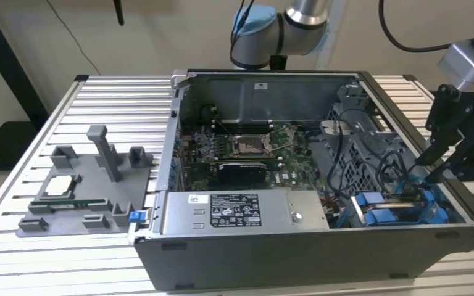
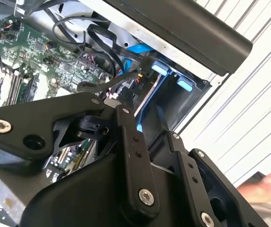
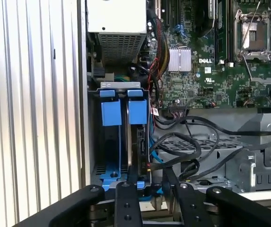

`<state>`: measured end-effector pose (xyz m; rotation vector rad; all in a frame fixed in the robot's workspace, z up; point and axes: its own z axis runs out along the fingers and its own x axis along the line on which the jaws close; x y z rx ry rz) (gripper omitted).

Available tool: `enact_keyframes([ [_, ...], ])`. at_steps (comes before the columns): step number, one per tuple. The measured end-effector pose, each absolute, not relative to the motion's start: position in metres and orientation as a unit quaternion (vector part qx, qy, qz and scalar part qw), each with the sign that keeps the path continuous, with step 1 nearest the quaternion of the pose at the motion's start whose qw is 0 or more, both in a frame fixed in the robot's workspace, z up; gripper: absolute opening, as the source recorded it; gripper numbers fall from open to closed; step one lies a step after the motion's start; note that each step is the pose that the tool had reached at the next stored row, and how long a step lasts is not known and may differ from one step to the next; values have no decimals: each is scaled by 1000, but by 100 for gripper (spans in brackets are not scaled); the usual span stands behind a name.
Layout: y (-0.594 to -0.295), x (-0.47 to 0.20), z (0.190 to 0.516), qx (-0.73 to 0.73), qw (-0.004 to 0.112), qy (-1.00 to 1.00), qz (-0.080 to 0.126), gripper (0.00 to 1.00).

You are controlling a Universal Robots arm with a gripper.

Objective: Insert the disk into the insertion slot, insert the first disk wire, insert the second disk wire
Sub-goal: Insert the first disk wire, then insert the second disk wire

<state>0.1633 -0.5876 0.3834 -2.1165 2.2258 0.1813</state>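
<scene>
The disk stands on edge in its blue carrier inside the insertion slot, under two blue tabs, at the case's front corner on the exterior view's right. My gripper hangs just above the end of the bay, open, with one finger on each side of the disk's edge. In the second wrist view the gripper sits close below a black wire plug with red and yellow strands, which ends at the disk's edge. Whether the plug is seated is hidden. Other black wires loop beside the bay.
The open computer case lies on a slatted metal table. Inside are the motherboard and a grey power-supply box. A grey fixture with small parts stands at the exterior view's left. The case wall runs close beside the bay.
</scene>
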Motion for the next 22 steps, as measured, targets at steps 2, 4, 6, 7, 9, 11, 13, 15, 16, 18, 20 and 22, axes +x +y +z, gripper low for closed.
enact_keyframes([
  [2,-588,163,383,-688,32,723,59,100],
  [4,-588,163,383,-688,32,723,59,100],
  [6,-588,163,384,-688,32,723,59,100],
  [7,-588,164,384,-688,32,723,59,100],
  [9,-588,165,384,-688,32,723,59,100],
  [11,-588,168,384,-688,32,723,59,100],
  [13,-588,172,384,-688,32,723,59,100],
  [15,-588,176,383,-688,32,723,59,100],
  [16,-588,177,384,-688,32,723,59,100],
  [18,-587,180,384,-688,32,723,59,100],
  [20,-586,182,384,-688,32,723,59,100],
  [22,-584,185,384,-688,32,723,59,100],
])
